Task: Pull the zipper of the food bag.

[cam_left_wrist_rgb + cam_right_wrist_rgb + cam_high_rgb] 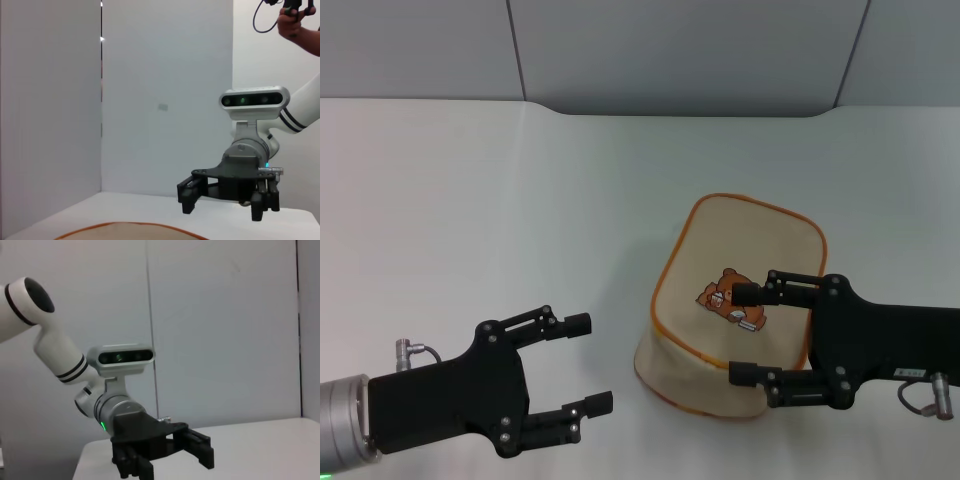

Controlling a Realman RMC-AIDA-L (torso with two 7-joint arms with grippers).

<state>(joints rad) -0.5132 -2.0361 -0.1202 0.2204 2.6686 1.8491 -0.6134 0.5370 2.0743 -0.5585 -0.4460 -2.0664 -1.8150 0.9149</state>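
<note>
Lying on the white counter (pixel 520 180), the food bag (pixel 720 350) is a little to the right of the middle, with its beige side turned up. A brown bear patch (pixel 725 295) is on this side, and no writing on it can be read. Orange piping (pixel 665 268) runs around the edge; the zipper cannot be made out.

The right gripper (pixel 745 333) is above the bag's right part with its fingers spread wide. One fingertip (pixel 747 293) is over the bear patch and covers a part of it, the other is over the bag's near edge. I cannot tell if they touch the fabric.

The left gripper (pixel 590 362) is also spread open and holds nothing. It is near the bag's left side, apart from it.

Grey wall panels (pixel 670 50) stand behind the counter.
</note>
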